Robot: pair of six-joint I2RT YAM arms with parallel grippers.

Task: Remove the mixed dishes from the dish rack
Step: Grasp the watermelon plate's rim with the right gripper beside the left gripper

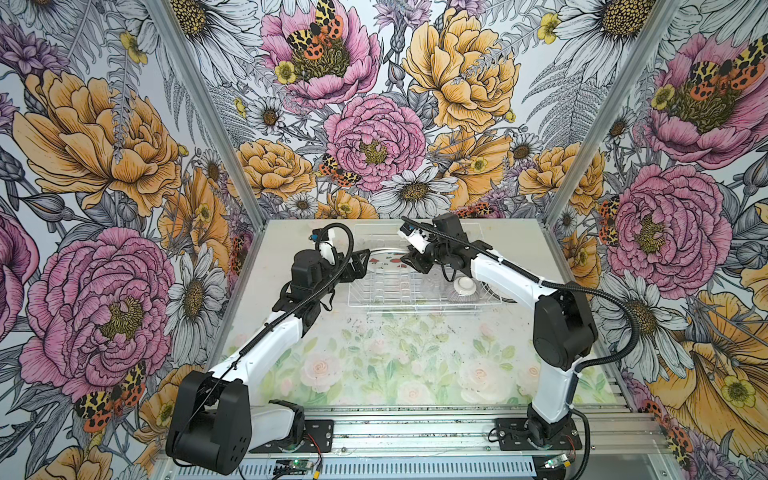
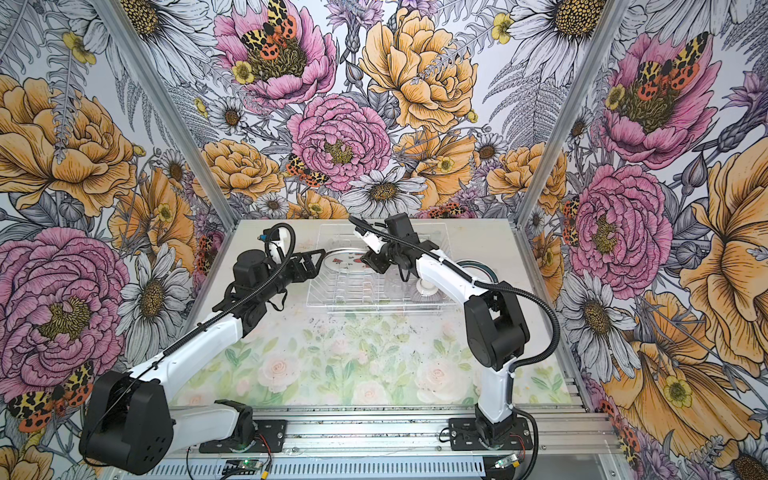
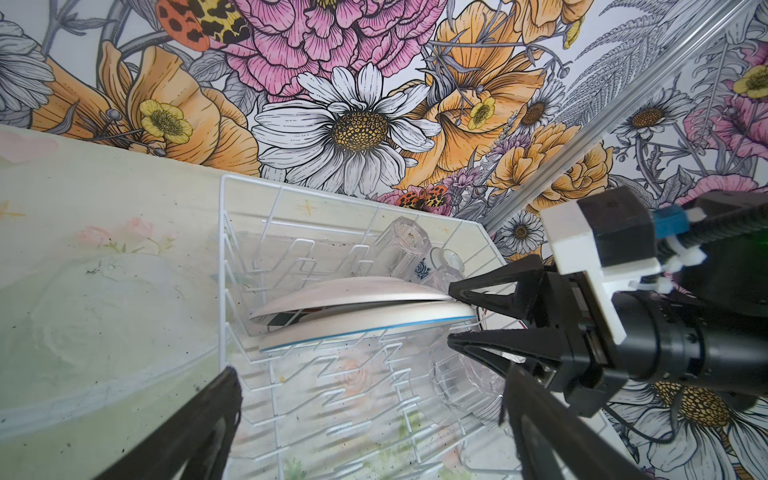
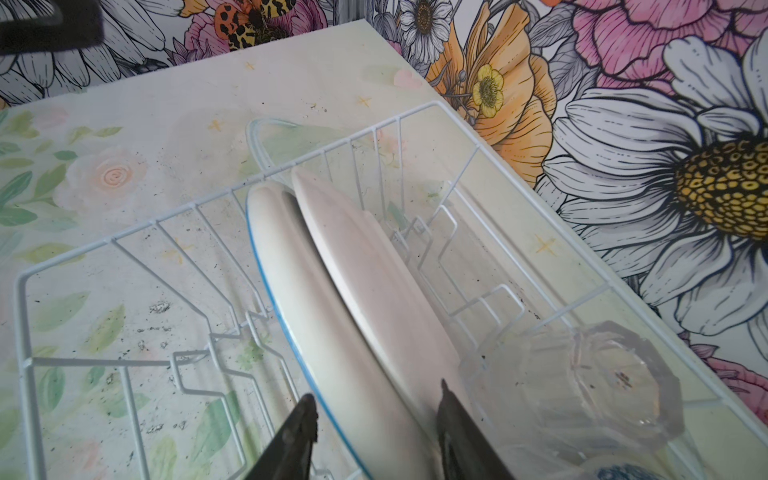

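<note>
Right gripper (image 1: 411,264) straddling the blue-rimmed plate (image 4: 291,291) in the dish rack (image 1: 419,306).
Both top views: left gripper (image 1: 365,261) is hanging wide open at the rack's left end. Left wrist: plate is standing edge-on toward the nearer right jaws. Right wrist: jaws are sitting part-open astride its rim.

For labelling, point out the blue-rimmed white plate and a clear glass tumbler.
Blue-rimmed white plate (image 4: 307,299): right wrist view, its white face.
Clear glass tumbler (image 4: 621,382): right wrist view, its base.
</note>
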